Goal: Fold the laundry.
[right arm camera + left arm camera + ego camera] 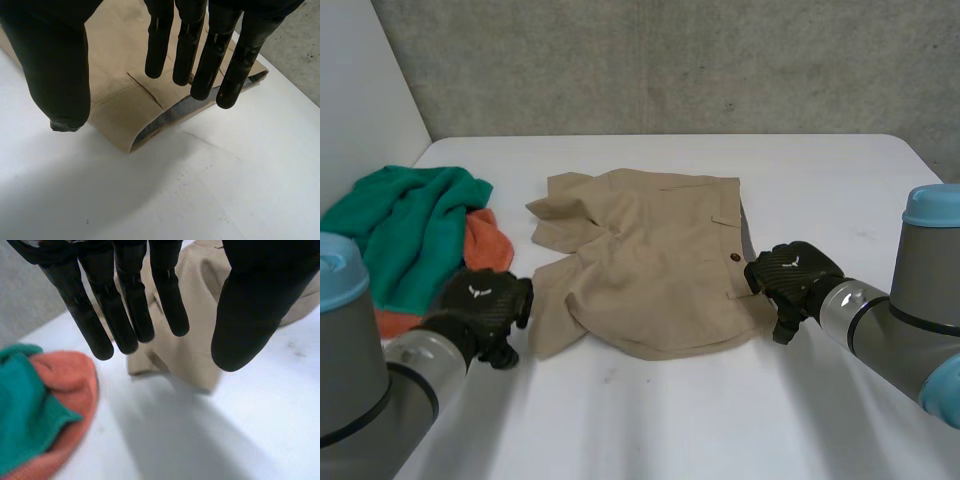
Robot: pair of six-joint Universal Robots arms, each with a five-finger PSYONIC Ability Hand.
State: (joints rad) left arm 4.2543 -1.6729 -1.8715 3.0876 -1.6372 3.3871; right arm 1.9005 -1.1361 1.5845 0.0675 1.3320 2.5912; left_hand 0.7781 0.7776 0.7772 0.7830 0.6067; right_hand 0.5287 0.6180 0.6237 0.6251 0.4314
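One pair of crumpled beige cotton shorts (650,265) is lying mid-frame on the white table (720,420), with one green towel (410,225) and one orange cloth (485,240) bunching at left. The left hand (485,305) is hovering beside the shorts' leg and the right hand (792,280) at their waistband, both with fingers straight, gripping nothing.

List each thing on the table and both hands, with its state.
Tan shorts: spread on the table, rumpled, unfolded.
Green cloth: bunched in a heap, partly over the orange cloth.
Orange cloth: bunched, partly under the green one.
Left hand: open, holding nothing, by a leg hem.
Right hand: open, holding nothing, at the waistband.
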